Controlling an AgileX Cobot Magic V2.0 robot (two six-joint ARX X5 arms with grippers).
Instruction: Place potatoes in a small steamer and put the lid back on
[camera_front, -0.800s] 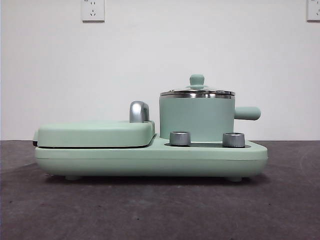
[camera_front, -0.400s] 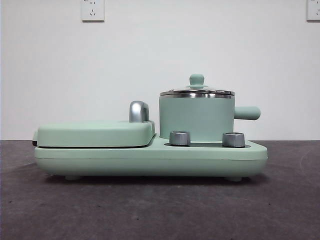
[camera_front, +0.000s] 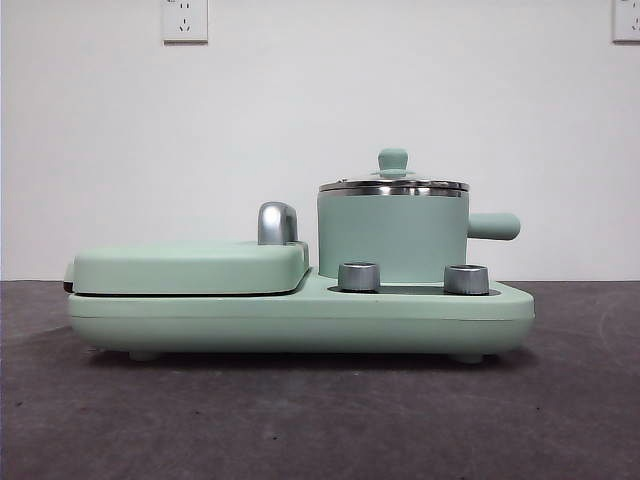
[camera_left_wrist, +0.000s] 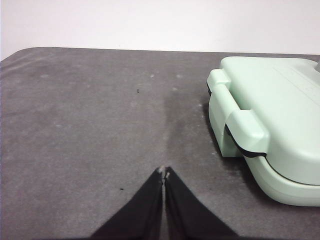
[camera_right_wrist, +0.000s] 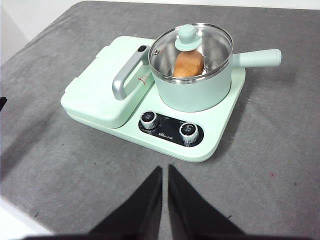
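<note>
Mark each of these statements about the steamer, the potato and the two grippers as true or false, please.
1. The potato lies inside the small steamer. True.
2. The lid rests on the table beside the steamer. False: it sits on the steamer.
3. The right gripper holds the lid by its knob. False: it hovers shut and empty, apart from the appliance.
4. The left gripper is shut over bare table. True.
5. The steamer's handle points toward the griddle cover. False: it points away.
</note>
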